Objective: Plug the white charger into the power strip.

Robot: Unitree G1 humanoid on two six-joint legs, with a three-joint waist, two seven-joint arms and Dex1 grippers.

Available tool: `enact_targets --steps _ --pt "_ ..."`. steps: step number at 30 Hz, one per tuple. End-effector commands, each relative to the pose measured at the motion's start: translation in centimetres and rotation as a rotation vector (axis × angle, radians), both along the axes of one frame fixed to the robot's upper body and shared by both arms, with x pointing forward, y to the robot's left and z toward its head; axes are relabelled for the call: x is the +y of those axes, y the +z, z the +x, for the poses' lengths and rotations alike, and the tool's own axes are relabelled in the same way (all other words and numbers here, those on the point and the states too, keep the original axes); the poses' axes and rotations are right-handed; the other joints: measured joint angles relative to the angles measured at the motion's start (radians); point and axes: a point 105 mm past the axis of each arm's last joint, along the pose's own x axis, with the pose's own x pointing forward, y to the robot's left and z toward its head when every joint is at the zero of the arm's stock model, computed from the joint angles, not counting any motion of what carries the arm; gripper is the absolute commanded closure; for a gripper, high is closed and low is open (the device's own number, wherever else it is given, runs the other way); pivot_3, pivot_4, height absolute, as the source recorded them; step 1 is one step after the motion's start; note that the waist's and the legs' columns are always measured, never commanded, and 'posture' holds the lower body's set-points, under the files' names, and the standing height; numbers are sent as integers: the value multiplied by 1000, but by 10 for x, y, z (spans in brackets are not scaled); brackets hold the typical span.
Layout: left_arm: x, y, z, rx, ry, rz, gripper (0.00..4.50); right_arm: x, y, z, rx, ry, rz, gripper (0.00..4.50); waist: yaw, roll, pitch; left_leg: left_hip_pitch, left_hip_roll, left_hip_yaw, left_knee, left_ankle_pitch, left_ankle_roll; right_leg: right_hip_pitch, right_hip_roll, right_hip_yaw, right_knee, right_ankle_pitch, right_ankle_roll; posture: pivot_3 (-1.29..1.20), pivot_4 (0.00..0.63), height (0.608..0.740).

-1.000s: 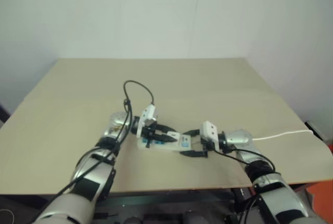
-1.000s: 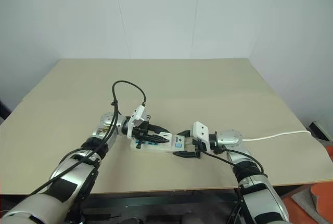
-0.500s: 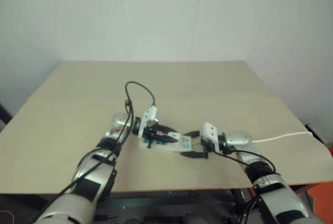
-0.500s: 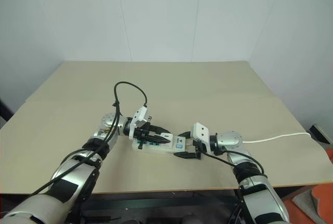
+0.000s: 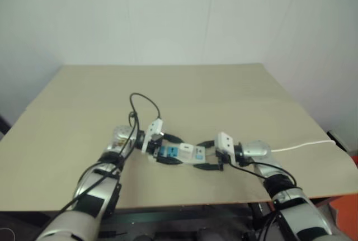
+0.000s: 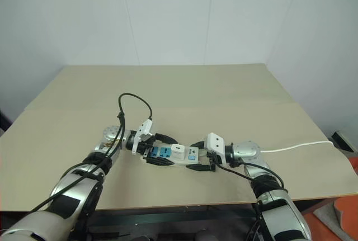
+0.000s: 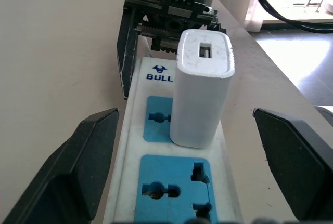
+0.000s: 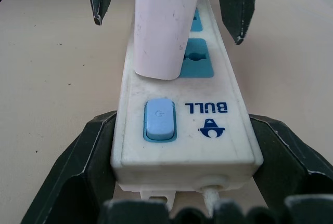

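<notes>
A tan table (image 6: 224,93) fills the frame's middle; at lower centre lies the power strip (image 6: 168,154), its end clasped by the right gripper (image 8: 171,203). The left gripper (image 7: 182,167) stands spread wide, touching nothing. Wrist views reveal the white charger (image 7: 202,86) seated upright in a blue socket, beside the strip's switch (image 8: 158,118)

charger (image 7: 202,86) upright in power strip (image 7: 156,73), btwn both end effectors.
</notes>
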Motion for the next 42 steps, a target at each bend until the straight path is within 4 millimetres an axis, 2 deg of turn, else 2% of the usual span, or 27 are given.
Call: enact_targets --steps 1,2,4,6,11,14,17,22,24,29,37,42 --pt "25 15 7 -6 60 -9 39 -11 -15 -1 42 -27 -73 1094 0 0 1 -2 0 0 0 0 0 -2 0 0 0 0 0 0 150 740" --pt "32 24 9 -18 81 -31 39 -11 -13 0 73 -39 -61 1094 1 0 1 -5 0 0 0 1 1 -5 0 0 0 0 0 0 150 740" --pt "45 38 12 -39 114 -61 0 -12 -11 2 84 -49 -55 386 2 -2 4 -12 0 0 0 5 8 -13 0 0 2 1 2 0 150 740" --pt "60 48 12 -65 148 -75 0 -15 -7 3 92 -51 -39 50 5 -2 13 -15 0 0 1 5 8 -15 0 0 2 2 3 0 150 740" --pt "98 59 7 -84 233 -68 0 -30 6 2 46 -66 -21 50 9 1 20 -29 0 0 1 5 8 -29 1 0 2 5 9 0 150 740" --pt "125 54 -8 -80 265 -1 0 -52 28 -8 -28 -79 7 50 19 4 26 -33 0 0 0 4 7 -32 0 0 1 4 10 0 150 740" --pt "145 50 -24 -74 290 46 0 -78 53 -24 -23 -95 50 50 32 5 32 -39 0 1 0 4 6 -38 0 0 2 4 9 0 150 740" --pt "171 51 -42 -63 342 84 0 -132 80 -62 -69 -119 -69 50 57 6 38 -47 0 1 2 4 6 -47 -1 -1 4 4 9 0 150 740" --pt "176 55 -48 -67 352 85 0 -148 93 -72 -87 -157 -99 50 58 6 40 -46 1 2 2 4 6 -47 -1 -1 3 4 9 0 150 740" --pt "177 57 -50 -61 360 80 0 -160 105 -80 -130 -224 -123 50 55 5 40 -45 2 4 3 4 6 -46 -1 0 3 5 8 0 150 740" --pt "169 60 -40 -28 355 77 0 -150 104 -86 -116 -253 -122 50 55 5 40 -46 2 5 4 4 7 -47 -1 0 3 6 9 0 150 740" --pt "168 66 -33 -16 358 91 0 -141 108 -80 -148 -273 -98 50 56 5 40 -46 1 5 4 4 7 -46 -1 0 3 6 9 0 150 740"
